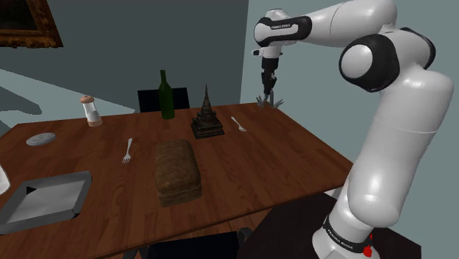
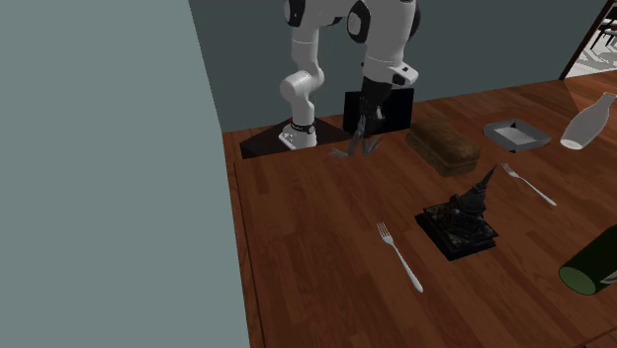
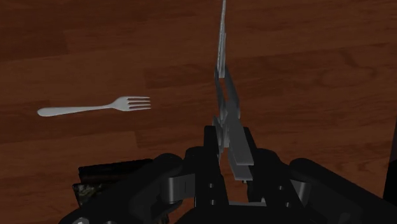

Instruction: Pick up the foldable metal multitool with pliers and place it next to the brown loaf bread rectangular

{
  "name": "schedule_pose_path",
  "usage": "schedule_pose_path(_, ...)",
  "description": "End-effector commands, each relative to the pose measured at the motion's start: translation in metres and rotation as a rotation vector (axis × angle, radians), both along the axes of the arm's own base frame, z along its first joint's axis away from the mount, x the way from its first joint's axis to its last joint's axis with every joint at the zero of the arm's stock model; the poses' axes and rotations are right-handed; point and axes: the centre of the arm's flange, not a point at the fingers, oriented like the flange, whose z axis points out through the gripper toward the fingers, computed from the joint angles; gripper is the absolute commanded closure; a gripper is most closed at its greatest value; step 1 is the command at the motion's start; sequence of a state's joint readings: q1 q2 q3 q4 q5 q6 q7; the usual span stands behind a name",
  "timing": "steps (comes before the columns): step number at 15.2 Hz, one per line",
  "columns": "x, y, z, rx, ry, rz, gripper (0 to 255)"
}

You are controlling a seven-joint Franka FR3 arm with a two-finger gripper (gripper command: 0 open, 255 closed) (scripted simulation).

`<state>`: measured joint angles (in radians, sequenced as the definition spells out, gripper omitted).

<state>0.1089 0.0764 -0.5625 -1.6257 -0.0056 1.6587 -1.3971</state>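
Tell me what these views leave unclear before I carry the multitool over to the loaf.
- Wrist view: the multitool's held end is hidden inside the gripper, so grip depth is unclear.
- Wrist view: the dark statuette is mostly covered by the gripper's body.
- Second exterior view: the green bottle is cut off by the right edge.
- Shoulder view: the multitool looks too small to judge its clearance over the table.

A green bottle (image 1: 167, 94) and a dark tower-shaped ornament (image 1: 207, 118) stand on the wooden surface (image 1: 272, 158), with a fork (image 1: 128, 151) and a second fork (image 1: 238, 124) lying either side. A shaker (image 1: 91, 110), a round dish (image 1: 41, 138) and a grey tray (image 1: 55, 178) sit towards the shoulder view's left.
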Motion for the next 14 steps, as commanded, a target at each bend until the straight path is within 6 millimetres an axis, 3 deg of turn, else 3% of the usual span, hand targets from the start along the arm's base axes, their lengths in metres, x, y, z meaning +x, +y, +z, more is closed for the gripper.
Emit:
schedule_pose_path(1, -0.001, 0.027, -0.001, -0.001, 0.0, -0.001, 255)
schedule_pose_path(14, -0.006, 0.199, 0.0, -0.001, 0.0, -0.001, 255)
